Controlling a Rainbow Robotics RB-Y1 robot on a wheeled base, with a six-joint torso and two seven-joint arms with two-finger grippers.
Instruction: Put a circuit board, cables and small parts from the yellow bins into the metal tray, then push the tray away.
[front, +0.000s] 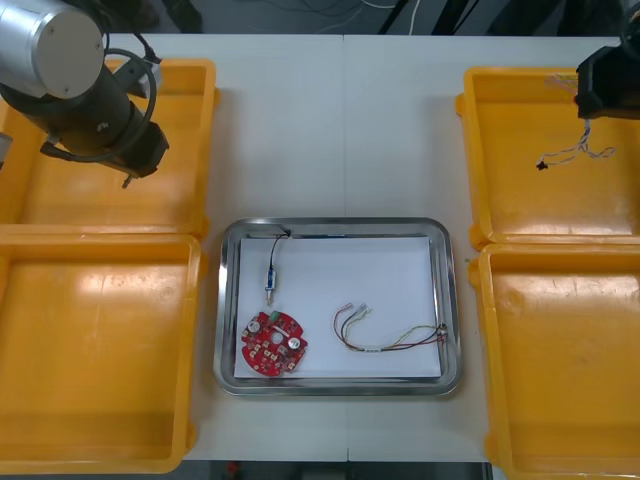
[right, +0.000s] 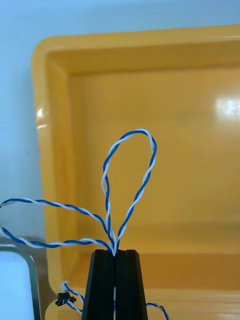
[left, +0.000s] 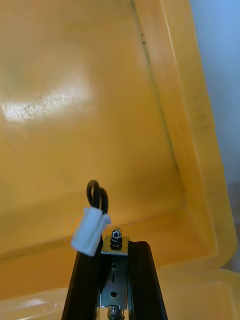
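The metal tray (front: 228, 300), white inside, sits at the middle of the tabletop (front: 340, 130) between the yellow bins. In it lie a round red circuit board (front: 273, 345) at the near left corner, a black cable (front: 273, 262) running from the far rim toward the board, and a thin cable of coloured wires (front: 385, 338) to the board's right, apart from it. Over the far right bin (front: 520, 200) the right tool (right: 115, 253) is clenched on a twisted blue and white cable (right: 131, 180), whose loops rise above the fingertips and whose loose end dangles over the bin floor in the front view. Over the far left bin (front: 190, 130) the left tool (left: 116, 247) grips a small metal part (left: 115, 280) between its fingers. A short black loop with a white connector (left: 91, 231) rests at one fingertip, and it cannot be told whether this is gripped too. The near left bin (front: 100, 350) and near right bin (front: 560, 380) flank the tray.
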